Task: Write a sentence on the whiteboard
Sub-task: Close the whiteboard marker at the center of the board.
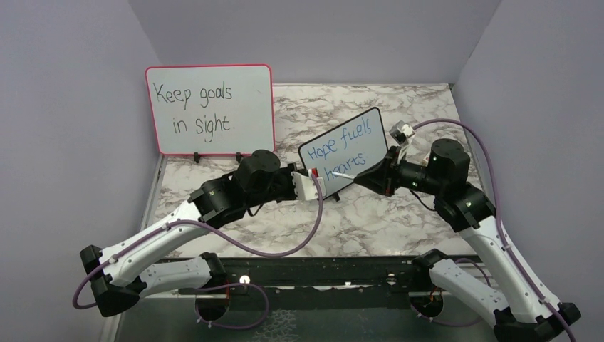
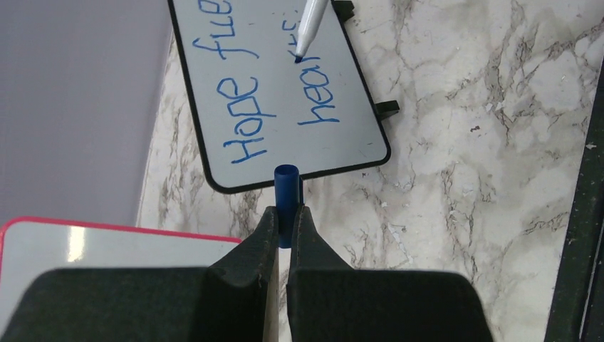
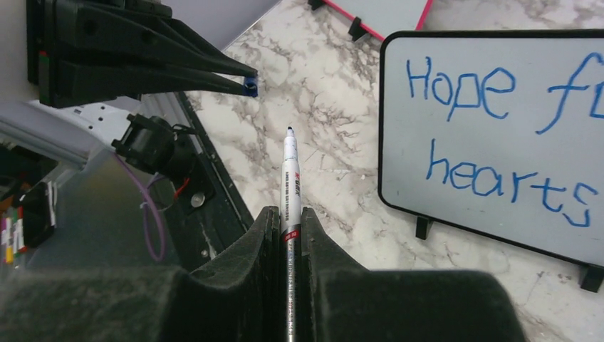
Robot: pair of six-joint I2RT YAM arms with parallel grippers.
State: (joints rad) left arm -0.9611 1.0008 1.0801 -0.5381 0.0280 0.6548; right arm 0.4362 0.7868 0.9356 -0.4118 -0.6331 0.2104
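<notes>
Small black-framed whiteboard [image 1: 376, 139] stands on its two feet mid-table on the marble top [image 1: 356, 221], turned at an angle, just R of and nearer than the pink-framed board [image 1: 249, 139]. The blue sentence [image 1: 340, 151] on it reads "Hope fuels hearts" in two lines; the pink one says "Keep goals in sight." in black.

L gripper [image 2: 285, 214] sits off the whiteboard's lower L corner, fingers pinched tight on a blue marker cap [image 2: 286, 184]; cap's open end points toward the frame but is apart from it.

R gripper [image 3: 288, 217] is on the board's R side, jaws clamped narrow on a white marker [image 3: 290, 171], nib bare. The marker lies across in front of the second line w/ nib near "hearts"; can't tell if the nib touches the surface.
</notes>
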